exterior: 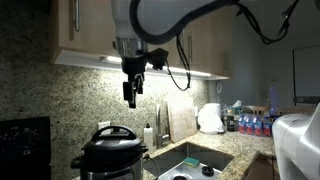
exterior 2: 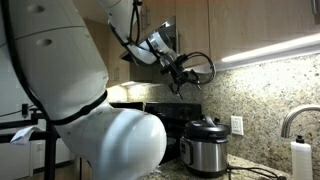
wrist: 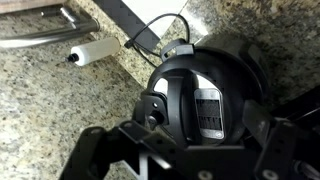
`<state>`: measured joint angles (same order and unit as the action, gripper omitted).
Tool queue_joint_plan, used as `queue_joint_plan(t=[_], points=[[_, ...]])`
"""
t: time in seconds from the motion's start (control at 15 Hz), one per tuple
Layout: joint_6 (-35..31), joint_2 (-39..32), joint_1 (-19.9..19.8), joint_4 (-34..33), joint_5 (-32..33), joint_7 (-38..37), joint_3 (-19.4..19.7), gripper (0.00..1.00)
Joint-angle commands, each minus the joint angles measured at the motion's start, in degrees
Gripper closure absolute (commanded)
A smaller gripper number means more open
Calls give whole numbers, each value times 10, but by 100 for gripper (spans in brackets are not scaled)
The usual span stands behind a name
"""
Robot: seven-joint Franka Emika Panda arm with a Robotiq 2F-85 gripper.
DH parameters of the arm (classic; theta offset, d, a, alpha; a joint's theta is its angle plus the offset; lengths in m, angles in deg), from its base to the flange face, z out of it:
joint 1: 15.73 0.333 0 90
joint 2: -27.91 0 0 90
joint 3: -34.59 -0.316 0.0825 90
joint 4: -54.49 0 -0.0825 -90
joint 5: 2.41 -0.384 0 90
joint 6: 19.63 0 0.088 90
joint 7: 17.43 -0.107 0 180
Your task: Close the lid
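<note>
The black round lid [exterior: 112, 134] with its raised handle sits on top of the steel cooker [exterior: 108, 160] on the granite counter; both exterior views show it [exterior 2: 205, 127]. In the wrist view the lid [wrist: 205, 100] fills the middle, seen from above, with a silver label beside its handle. My gripper [exterior: 131, 92] hangs in the air well above the lid, a little to one side, and also shows in an exterior view [exterior 2: 180, 80]. Its fingers [wrist: 185, 150] are spread wide and hold nothing.
A sink [exterior: 190, 160] lies beside the cooker, with a soap bottle [exterior: 148, 135] and a cutting board [exterior: 180, 118] behind it. A black stove [exterior 2: 165, 125] stands on the cooker's other side. Cabinets hang overhead. The cooker's power cable [wrist: 150, 35] runs along the counter.
</note>
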<state>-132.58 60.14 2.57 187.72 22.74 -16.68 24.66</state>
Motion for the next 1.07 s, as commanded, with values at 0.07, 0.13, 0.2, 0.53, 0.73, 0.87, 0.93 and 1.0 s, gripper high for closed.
queue_joint_plan(t=[0.07, 0.13, 0.2, 0.53, 0.73, 0.87, 0.93, 1.0], points=[[77, 65, -41, -21, -52, 29, 20, 0], [85, 70, -48, -26, -56, 29, 25, 0], [88, 75, -55, -27, -60, 28, 32, 0], [102, 77, -93, -34, -69, 25, 58, 0], [82, 77, -106, -25, -58, 15, 54, 0], [82, 77, -112, -25, -57, 14, 56, 0], [82, 77, -112, -25, -57, 14, 56, 0], [82, 77, -112, -25, -57, 14, 56, 0]])
